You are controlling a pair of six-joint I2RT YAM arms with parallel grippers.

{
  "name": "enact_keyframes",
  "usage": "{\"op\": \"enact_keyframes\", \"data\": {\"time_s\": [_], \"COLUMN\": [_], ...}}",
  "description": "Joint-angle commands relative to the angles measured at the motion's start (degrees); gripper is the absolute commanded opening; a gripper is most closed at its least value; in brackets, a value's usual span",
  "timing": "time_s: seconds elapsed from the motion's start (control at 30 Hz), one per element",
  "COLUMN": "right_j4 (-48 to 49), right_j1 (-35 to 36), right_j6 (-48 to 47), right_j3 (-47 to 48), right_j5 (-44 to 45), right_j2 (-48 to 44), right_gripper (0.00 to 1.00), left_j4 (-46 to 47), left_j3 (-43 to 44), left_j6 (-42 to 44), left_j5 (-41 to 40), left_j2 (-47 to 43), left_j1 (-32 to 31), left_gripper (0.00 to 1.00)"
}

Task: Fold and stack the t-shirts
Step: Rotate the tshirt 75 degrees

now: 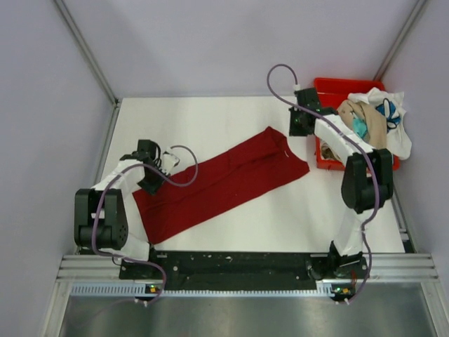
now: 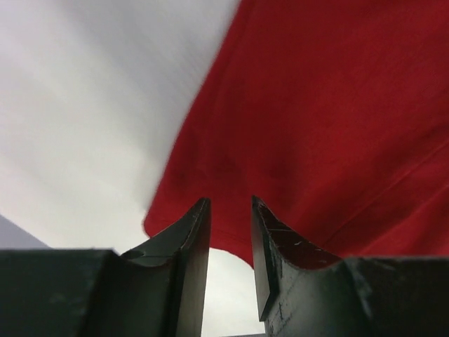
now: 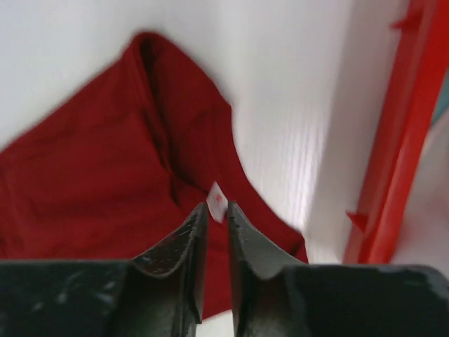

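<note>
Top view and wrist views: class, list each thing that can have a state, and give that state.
Shirt: folded lengthwise, flat on the table.
Bin: filled with heaped, unfolded clothes.
Left hand: open, empty, over the shirt's edge.
Right hand: narrow gap, grip unclear.

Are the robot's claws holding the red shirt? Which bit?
No, it looks like nothing is held. The red cloth t-shirt lies flat on the white table; the left claw and right claw hover over its ends, jaws apart.
</note>
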Motion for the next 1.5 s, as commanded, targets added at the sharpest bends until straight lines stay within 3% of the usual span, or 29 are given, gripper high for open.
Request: {"op": "enact_keyframes", "data": {"time_s": [0.0,0.17,0.33,0.43,0.57,0.67,0.73,0.83,0.97,1.07,1.17,1.3,1.47], "right_j4": [-0.1,3.9,3.9,1.1,-8.0,-8.6,-4.8,3.6,9.6,9.7,6.8,6.5,6.1], "right_j1": [0.6,0.6,0.2,-0.7,-2.6,-4.1,-4.5,-4.5,-4.3,-4.3,-4.6,-4.9,-5.3], "right_j6": [1.4,3.9,2.9,2.0,1.1,2.9,4.6,4.9,1.7,0.6,5.2,13.3,19.3], "right_j3": [-14.7,-26.9,-22.3,-11.2,16.4,39.5,48.0,43.9,31.1,22.6,18.3,15.7,22.1], "right_j5": [3.7,-2.8,-0.3,-1.9,-2.6,-9.9,-14.0,-19.4,-23.4,-19.7,-15.3,-14.6,-14.6], "right_j2": [-8.9,-9.1,-2.2,7.2,22.6,34.6,38.9,34.6,21.5,15.8,15.0,17.3,25.1], "right_gripper": [0.13,0.01,0.00,0.00,0.00,0.00,0.02,0.10,0.22,0.38,0.44,0.53,0.59], "left_j4": [3.5,5.2,2.2,-5.5,-18.4,-19.5,-19.6,-17.0,-6.2,-1.0,4.8,4.5,5.1], "left_j3": [-4.9,-15.7,-21.0,-19.1,-11.7,-5.7,-3.1,-2.7,-8.3,-10.1,-12.6,-14.3,-18.9], "left_j6": [1.8,4.7,5.4,6.5,11.7,9.9,8.6,7.0,4.6,4.0,4.6,5.6,5.7], "left_j5": [-4.4,-6.8,-6.8,0.4,20.2,27.2,31.7,32.1,23.2,16.5,7.6,9.0,6.3], "left_j2": [1.5,-4.1,-7.8,-14.9,-21.4,-21.0,-19.8,-18.9,-16.6,-11.9,-9.4,-10.3,-9.5], "left_j1": [0.3,0.4,0.3,0.3,0.1,-0.5,-1.7,-5.1,-13.7,-16.5,-16.4,-16.6,-20.0], "left_gripper": [0.32,0.30,0.29,0.33,0.44,0.48,0.49,0.49,0.48,0.46,0.46,0.46,0.46]}}
